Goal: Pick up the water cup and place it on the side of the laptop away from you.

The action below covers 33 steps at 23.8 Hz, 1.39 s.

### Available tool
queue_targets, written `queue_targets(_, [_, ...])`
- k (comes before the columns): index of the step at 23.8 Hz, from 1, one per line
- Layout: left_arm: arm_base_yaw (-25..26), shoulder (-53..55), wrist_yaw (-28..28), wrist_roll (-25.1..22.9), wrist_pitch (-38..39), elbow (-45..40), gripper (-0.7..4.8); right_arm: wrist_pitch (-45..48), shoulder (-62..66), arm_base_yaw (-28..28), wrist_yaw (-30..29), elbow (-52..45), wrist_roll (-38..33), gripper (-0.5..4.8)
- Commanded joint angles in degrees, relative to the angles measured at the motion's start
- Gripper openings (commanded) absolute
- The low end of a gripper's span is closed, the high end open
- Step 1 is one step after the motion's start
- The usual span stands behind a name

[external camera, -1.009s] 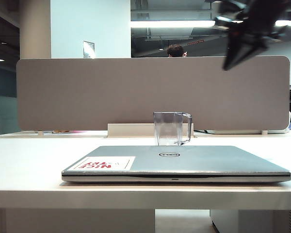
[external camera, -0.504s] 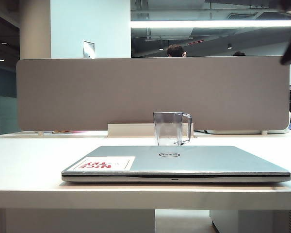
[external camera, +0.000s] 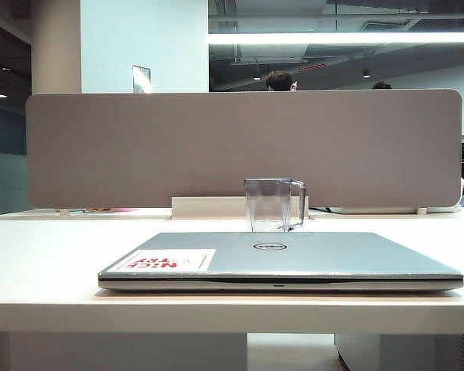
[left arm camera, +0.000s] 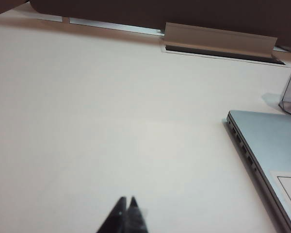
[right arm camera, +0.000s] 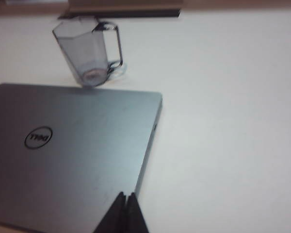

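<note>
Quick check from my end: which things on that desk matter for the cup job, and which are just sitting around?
Job things:
- water cup, upright on the table behind the laptop
- laptop, lid closed

Just there:
- grey divider panel along the table's back
- cable tray cover by the panel
- white table

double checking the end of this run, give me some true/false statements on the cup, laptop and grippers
1. The cup stands upright behind the laptop. True.
2. The laptop is open. False: its lid is shut.
3. The right gripper holds the cup. False: it is shut on nothing, away from the cup.
4. The left gripper is shut over bare table. True.
5. The cup lies on the lid. False: it stands on the table.
</note>
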State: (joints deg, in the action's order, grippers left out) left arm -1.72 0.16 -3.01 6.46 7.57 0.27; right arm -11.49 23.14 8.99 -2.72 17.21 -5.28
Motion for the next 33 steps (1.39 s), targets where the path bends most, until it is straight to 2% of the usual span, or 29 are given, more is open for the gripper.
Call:
queue_targets(1, [0.00, 0.07, -0.26, 0.17, -0.33, 0.17, -0.05, 1.03, -5.79, -0.02, 3.74, -1.92, -1.01, -0.09])
queue_targets(6, [0.00, 0.07, -0.26, 0.17, -0.33, 0.17, -0.05, 0.46, -14.47, -0.02, 8.28, -6.51, -2.34, -0.09])
queue_targets(9, [0.00, 0.07, -0.26, 0.17, -0.33, 0.17, -0.05, -1.38, -17.49, -0.02, 8.85, -8.59, -2.93, -0.09])
queue_targets(15, [0.00, 0.07, -0.26, 0.17, -0.33, 0.17, -0.05, -3.21, -21.53, -1.55, 8.55, -12.00, -2.86, -0.08])
queue_targets(17, [0.00, 0.07, -0.26, 0.17, -0.33, 0.17, -0.05, -1.38, -23.12, -5.73, 4.33, -14.29, -2.89, -0.08])
queue_targets(20, [0.00, 0.07, -0.26, 0.17, -0.33, 0.17, -0.05, -0.20, -23.15, -8.61, 1.05, -15.06, -2.86, -0.08])
queue_targets(25, [0.00, 0.07, -0.26, 0.17, -0.35, 0.17, -0.05, 1.66, -23.15, -10.01, 1.46, -15.56, -2.03, -0.08])
queue_targets(29, [0.00, 0.07, -0.26, 0.17, -0.33, 0.17, -0.05, 7.69, -23.15, -9.92, 1.51, -17.16, -1.73, -0.08])
queue_targets(31, [0.00, 0.07, -0.26, 0.17, -0.33, 0.17, -0.06, 8.66, -23.15, -10.03, 3.61, -17.18, 2.12, -0.09])
queue_targets(33, [0.00, 0.07, -0.26, 0.17, -0.33, 0.17, -0.05, 8.48, -23.15, -10.03, 4.50, -17.18, 2.60, -0.09])
